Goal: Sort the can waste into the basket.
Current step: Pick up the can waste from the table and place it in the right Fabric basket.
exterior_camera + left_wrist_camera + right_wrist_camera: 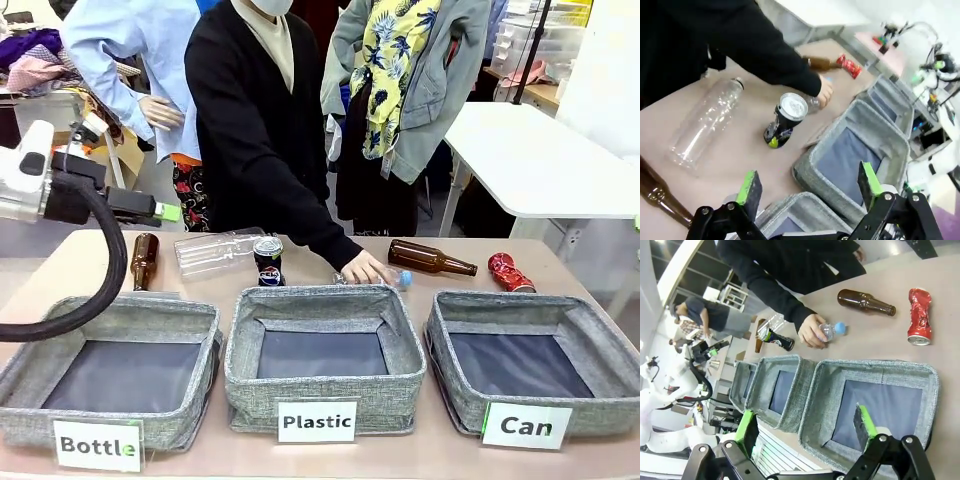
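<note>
Jaws apart and empty: left gripper (pixel 807 186), right gripper (pixel 805 426). The red can (pixel 510 272) lies at the basket's (pixel 600 415) twelve o'clock, the black can (pixel 268 262) at ten.

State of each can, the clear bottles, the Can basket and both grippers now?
Black Pepsi can: upright on the table.
Red can: crushed, lying on the table.
Can basket: nothing inside.
Small clear bottle: lying, under the person's hand.
Large clear bottle: lying flat.
Left gripper: open.
Right gripper: open.
</note>
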